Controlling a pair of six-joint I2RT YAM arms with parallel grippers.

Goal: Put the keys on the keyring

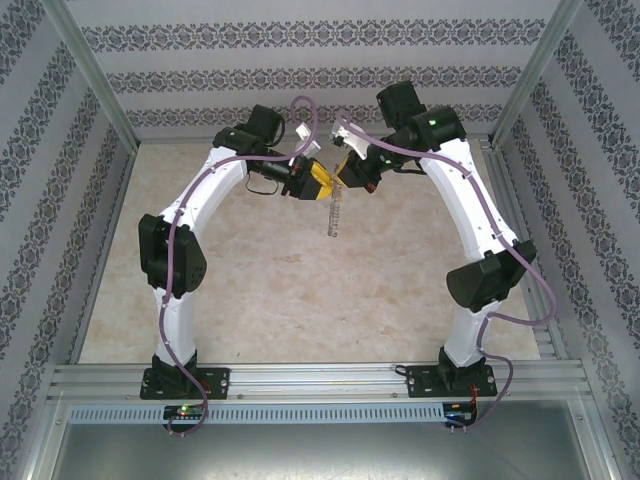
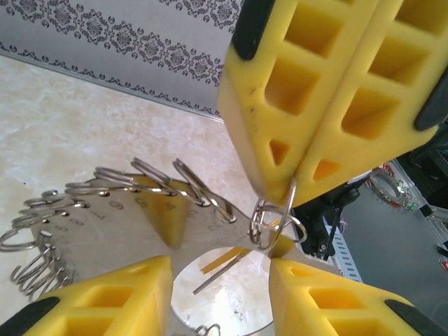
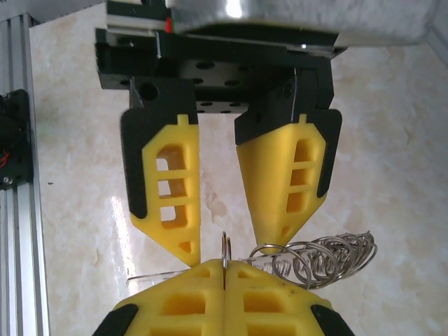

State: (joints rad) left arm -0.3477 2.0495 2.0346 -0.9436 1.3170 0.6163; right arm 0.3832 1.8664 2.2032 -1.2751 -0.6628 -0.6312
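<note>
My left gripper straddles the keyring, fingers spread, hold unconfirmed; my right gripper, directly opposite, clenches one rim loop.

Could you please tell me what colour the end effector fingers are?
Yellow fingers; best seen in the right wrist view.

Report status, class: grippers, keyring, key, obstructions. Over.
Right gripper shut on a small loop at the keyring rim. Left gripper spread beside it, grip unclear. No key seen on table below. No obstruction seen.
</note>
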